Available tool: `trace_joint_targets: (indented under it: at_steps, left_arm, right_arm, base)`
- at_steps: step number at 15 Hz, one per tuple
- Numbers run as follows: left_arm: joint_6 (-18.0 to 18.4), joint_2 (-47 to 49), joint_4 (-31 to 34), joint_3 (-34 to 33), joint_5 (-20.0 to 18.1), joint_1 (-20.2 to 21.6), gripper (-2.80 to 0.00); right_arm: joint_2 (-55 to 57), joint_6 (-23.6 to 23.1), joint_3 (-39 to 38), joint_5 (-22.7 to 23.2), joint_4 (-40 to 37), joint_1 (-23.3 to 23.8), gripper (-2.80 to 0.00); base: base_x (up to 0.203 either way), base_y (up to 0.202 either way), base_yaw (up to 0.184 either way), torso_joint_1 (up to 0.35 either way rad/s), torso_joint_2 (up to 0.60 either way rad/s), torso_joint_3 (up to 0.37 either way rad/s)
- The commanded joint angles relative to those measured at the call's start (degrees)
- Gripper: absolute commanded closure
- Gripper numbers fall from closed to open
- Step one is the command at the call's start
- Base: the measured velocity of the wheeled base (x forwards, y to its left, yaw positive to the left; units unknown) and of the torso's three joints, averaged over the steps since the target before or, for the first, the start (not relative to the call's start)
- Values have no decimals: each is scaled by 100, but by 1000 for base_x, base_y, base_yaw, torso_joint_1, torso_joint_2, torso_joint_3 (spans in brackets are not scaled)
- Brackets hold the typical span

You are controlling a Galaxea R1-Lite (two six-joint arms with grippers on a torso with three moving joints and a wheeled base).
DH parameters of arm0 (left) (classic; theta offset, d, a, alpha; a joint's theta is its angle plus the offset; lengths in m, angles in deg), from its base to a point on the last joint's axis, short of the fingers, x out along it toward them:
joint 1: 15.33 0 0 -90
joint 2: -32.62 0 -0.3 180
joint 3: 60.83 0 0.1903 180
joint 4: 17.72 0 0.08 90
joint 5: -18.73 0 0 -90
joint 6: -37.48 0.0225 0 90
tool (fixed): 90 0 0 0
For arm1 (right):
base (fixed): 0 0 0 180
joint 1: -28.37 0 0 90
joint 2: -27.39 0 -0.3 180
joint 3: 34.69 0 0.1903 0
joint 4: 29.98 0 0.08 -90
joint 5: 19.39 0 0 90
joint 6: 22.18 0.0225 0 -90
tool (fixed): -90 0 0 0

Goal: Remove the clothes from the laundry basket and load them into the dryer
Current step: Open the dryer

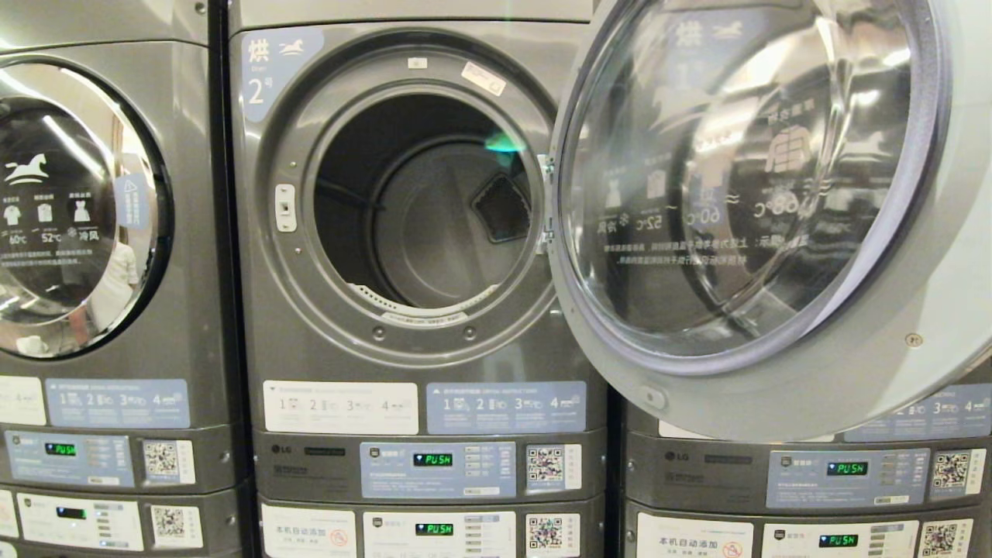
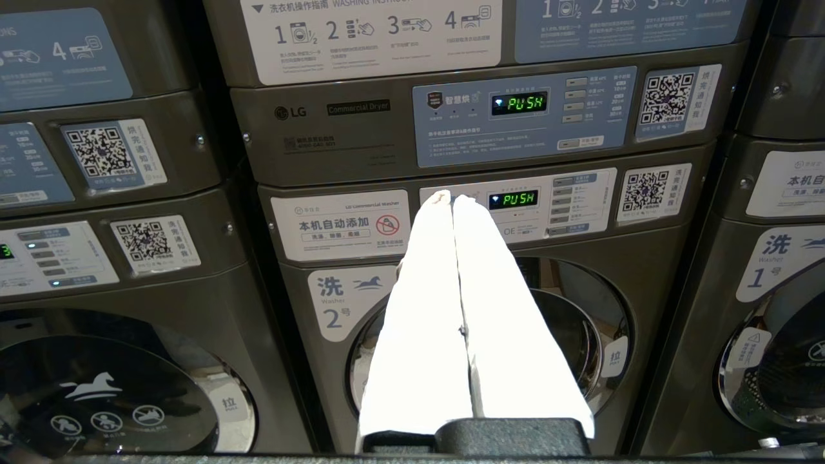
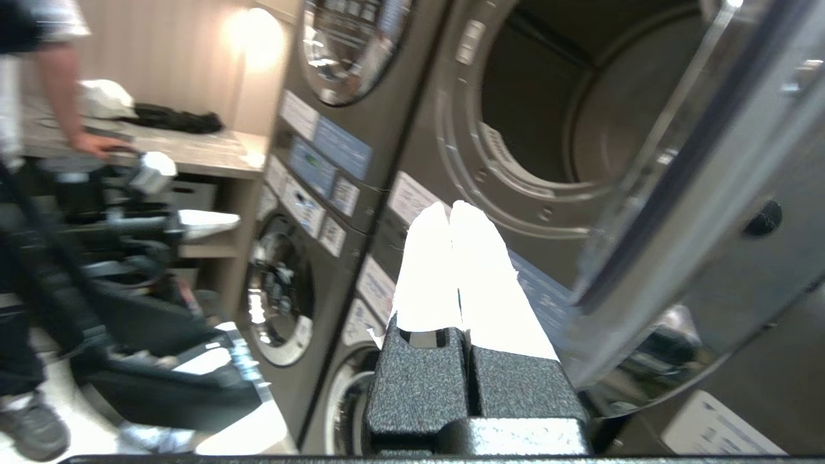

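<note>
The grey dryer marked 2 stands in front of me with its round door swung wide open to the right. Its drum shows only bare metal. The laundry basket and the clothes are out of view. Neither gripper appears in the head view. My right gripper is shut with nothing in it, low and to the right of the dryer's opening, close under the open door. My left gripper is shut and empty, pointing at the control panel of the washer below the dryer.
Identical machines stand on both sides, and the left one's door is closed. A person stands at a counter far left in the right wrist view, with dark cloth lying on it. The open door juts out into the room.
</note>
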Motion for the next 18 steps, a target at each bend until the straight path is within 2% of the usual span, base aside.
trace_joint_targets:
  at_steps: [1, 6, 8, 10, 12, 16, 18]
  left_arm:
    - [-5, 20, -1, -9, 4, 4, 0]
    - [-5, 20, -1, -9, 4, 5, 0]
    - [-5, 20, -1, 0, 4, 5, 0]
    - [-5, 20, -1, 0, -4, 5, 0]
    - [-5, 20, 7, 0, -5, 5, 0]
    - [3, 20, -1, 0, -13, 5, 0]
    - [-5, 20, -1, 0, -13, 5, 0]
  right_arm:
    - [593, -172, 105, -183, 7, 1, 0]
    - [1235, -575, 238, -1462, 606, 0, 0]
    - [1248, -1133, 178, -2094, 608, 0, 0]
    - [1254, -1426, 35, -2956, 614, 0, 0]
    - [1379, -1496, 32, -3736, 673, 0, 0]
    - [1149, -1482, -153, -3698, 683, -13, 0]
    - [865, -1526, -601, -3672, 683, -17, 0]
  base:
    - [0, 0, 0, 0, 0, 0]
    - [0, 0, 0, 0, 0, 0]
    - [0, 0, 0, 0, 0, 0]
    - [0, 0, 0, 0, 0, 0]
    - [0, 0, 0, 0, 0, 0]
    - [0, 0, 0, 0, 0, 0]
    - [0, 0, 0, 0, 0, 0]
